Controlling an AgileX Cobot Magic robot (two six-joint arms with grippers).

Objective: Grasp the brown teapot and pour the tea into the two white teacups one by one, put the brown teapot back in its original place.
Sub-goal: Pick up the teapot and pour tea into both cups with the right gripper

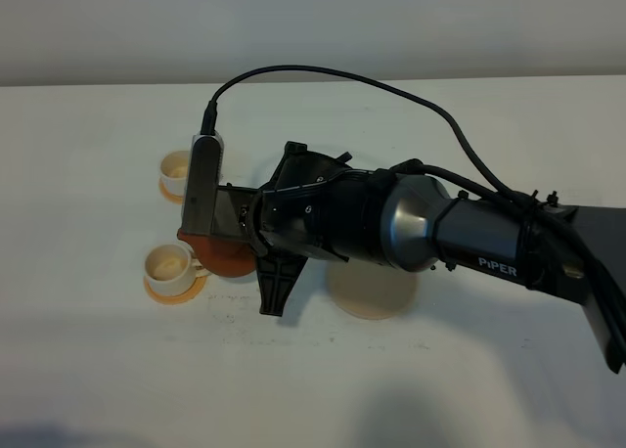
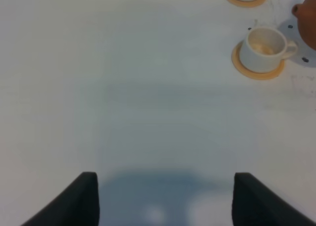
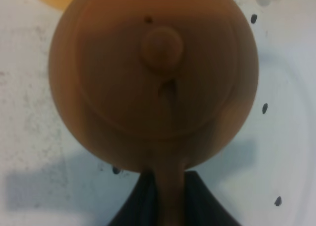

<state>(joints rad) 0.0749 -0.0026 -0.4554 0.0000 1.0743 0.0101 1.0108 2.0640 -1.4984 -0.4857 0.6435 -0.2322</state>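
**Left gripper** (image 2: 165, 204): fingers spread wide and empty over the bare white table (image 2: 123, 97). Open surface lies all around it, and the cups are well apart from it.

**Far teacup** (image 1: 176, 168): upright on its coaster, with clear table to its left.

**Near teacup** (image 1: 167, 264): upright on an orange-tan coaster (image 1: 191, 290), with free room at the left and front.

**Brown teapot** (image 1: 223, 256): just beside the near teacup on its right, lid on, largely hidden under the wrist in the high view.

**Right gripper** (image 3: 168, 196): fingers pinched on the teapot's loop handle.

**Pale beige disc** (image 1: 377, 299): bare, right of the teapot and apart from it, its far edge under the right arm (image 1: 469, 238). Open table lies in front.
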